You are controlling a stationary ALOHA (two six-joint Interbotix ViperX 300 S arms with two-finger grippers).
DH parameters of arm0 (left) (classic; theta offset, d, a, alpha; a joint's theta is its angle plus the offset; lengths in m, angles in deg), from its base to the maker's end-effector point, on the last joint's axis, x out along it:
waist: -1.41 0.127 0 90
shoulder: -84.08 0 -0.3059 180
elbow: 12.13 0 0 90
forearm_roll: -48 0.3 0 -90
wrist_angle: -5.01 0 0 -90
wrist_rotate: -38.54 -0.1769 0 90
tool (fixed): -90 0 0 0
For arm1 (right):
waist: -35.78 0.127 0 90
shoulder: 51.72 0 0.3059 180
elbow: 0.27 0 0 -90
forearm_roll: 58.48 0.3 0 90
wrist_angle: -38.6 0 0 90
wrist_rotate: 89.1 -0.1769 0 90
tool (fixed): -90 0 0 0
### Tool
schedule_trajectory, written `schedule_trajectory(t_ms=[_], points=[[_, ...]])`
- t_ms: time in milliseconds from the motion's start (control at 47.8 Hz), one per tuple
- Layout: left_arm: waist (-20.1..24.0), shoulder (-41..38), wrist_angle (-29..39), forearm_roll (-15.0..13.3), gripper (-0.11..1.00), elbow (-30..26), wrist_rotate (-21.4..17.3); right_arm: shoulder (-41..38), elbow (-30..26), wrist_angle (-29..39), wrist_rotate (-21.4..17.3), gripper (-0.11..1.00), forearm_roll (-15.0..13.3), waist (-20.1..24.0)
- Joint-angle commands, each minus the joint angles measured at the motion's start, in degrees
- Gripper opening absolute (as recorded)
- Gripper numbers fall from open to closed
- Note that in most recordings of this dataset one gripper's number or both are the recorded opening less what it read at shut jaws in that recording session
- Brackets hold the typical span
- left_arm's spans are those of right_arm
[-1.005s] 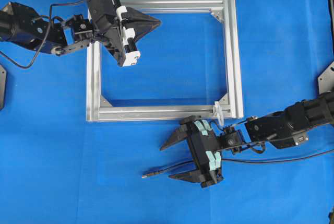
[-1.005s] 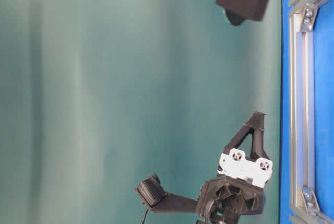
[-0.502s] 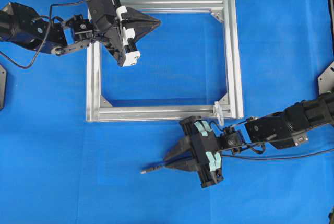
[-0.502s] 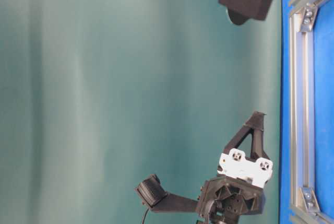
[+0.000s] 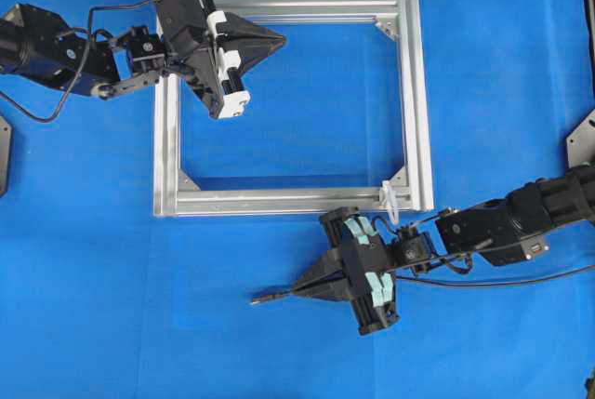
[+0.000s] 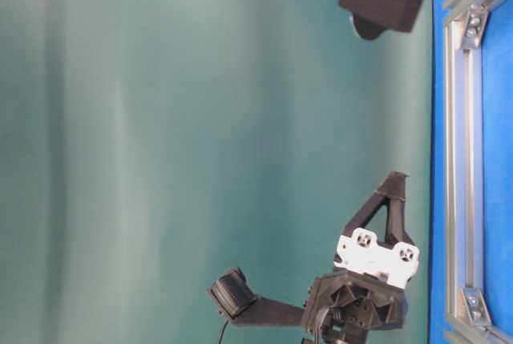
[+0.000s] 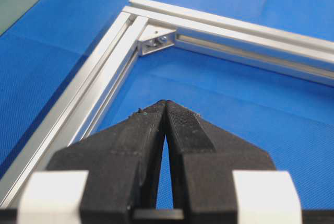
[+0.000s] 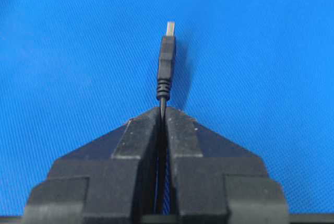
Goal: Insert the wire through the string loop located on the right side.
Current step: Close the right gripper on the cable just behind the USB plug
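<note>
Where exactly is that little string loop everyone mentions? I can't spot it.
Find the silver rectangular frame on the blue mat, then go to its lower right corner in the overhead view. The string loop hangs there across the bottom bar, just above the right gripper. It is tiny, whitish and translucent, unlike the solid metal triangular corner brackets.

Bright blue cloth-covered table, plain teal-green backdrop wall, even, soft lighting
</note>
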Motion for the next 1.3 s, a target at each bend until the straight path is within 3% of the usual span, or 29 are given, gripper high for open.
schedule_trajectory(t_ms=[0,398,1277], points=[[-0.09,2.02,-0.26,0.18,0.00,-0.62,-0.09,3.69,-0.18,1.14,-0.09,-0.04,-0.09,0.18],[-0.09,2.02,-0.26,0.18,0.00,-0.44,-0.09,15.29,0.00,10.81,1.85,-0.04,-0.09,0.18],[-0.09,2.02,-0.26,0.09,0.00,-0.44,-0.09,15.29,0.00,11.07,2.20,-0.04,-0.09,0.18]])
